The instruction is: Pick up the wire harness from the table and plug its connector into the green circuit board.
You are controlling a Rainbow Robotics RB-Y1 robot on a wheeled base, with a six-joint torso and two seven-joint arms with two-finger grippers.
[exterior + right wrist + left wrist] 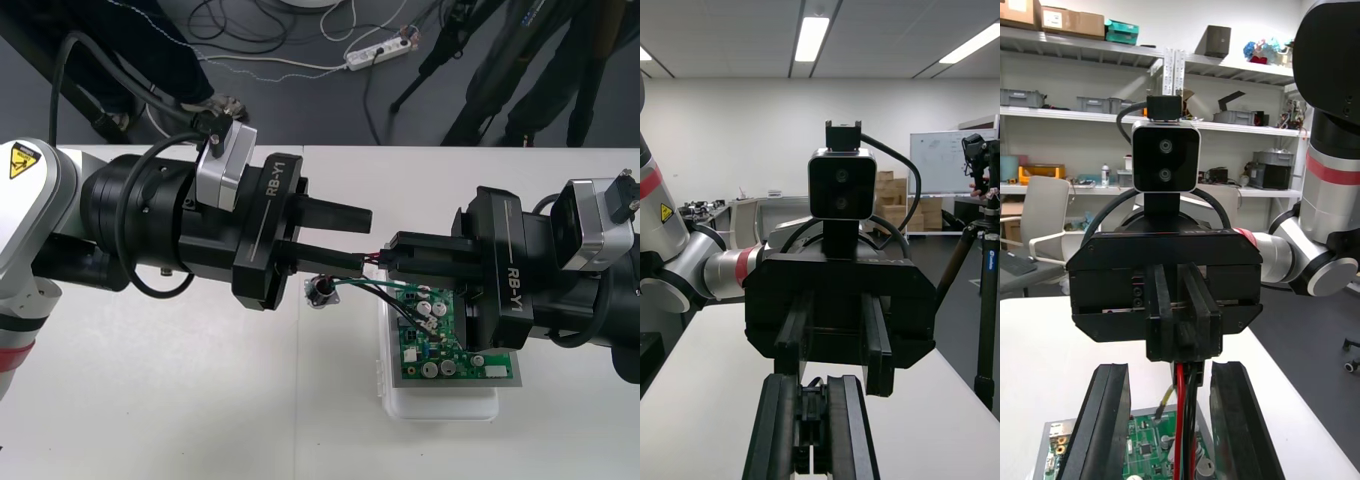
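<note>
- The left gripper (362,240) reaches in from the left, above the table (180,400), and stops just left of the green circuit board (440,340), at its far left corner. Its two black fingers (1105,420) are spread apart and clamp nothing.
- One round metal socket (322,291) sits just left of the board, below the left gripper's lower finger. I cannot tell whether it rests on the table or hangs.
- The wire harness (378,258) runs from the socket towards the board's far left corner. I count at least four wires: one red, two black, one green. In the left wrist view the red and black wires (1183,397) hang straight down towards the board between the left gripper's spread fingers, which do not press on them.
- The right gripper (398,256) comes in from the right, over the far side of the board. Its two fingers (779,431) are pressed close together and pinch the harness's upper end, which is held above the board and not seated in it.
- One white base (440,405) carries the single board, which lies flat on it. The green wire crosses above the board's far edge.
- In all there are two grippers, one harness, one board and one base.
</note>
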